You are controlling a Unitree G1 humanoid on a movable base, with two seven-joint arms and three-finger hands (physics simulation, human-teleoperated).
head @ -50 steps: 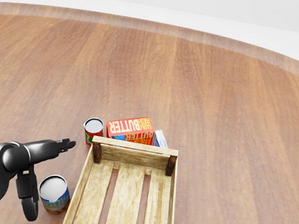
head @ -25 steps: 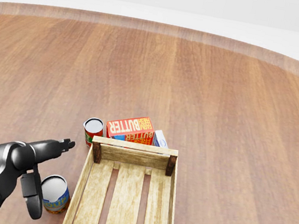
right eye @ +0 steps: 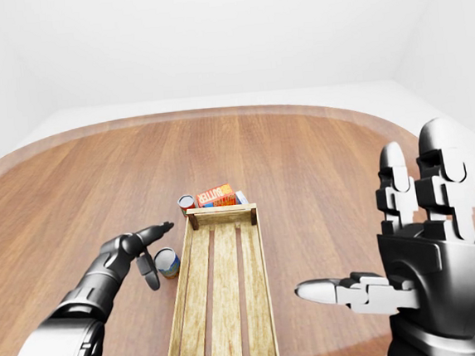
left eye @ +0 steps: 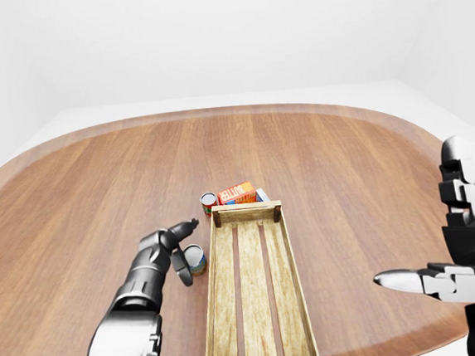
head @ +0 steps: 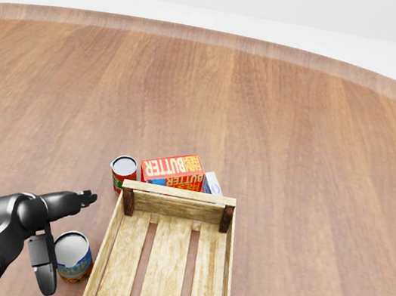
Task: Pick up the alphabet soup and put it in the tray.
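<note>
Butter box (head: 173, 169) & red can (head: 122, 171) just above tray (head: 166, 265); left hand (head: 52, 233) open beside soup can (head: 72, 255); right hand (right eye: 410, 246) open.

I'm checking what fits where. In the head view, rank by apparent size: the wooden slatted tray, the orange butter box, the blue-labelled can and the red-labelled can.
1. Wooden slatted tray, by far.
2. Orange butter box.
3. Blue-labelled can and red-labelled can: the blue one looks bigger, but it sits nearer the camera, so I won't rank them.

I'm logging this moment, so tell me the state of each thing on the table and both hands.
Tray: empty, flat on table.
Near can: upright, beside left hand.
Far can: upright, untouched.
Butter box: lying beyond tray.
Left hand: open, by near can.
Right hand: open, holding nothing.
</note>
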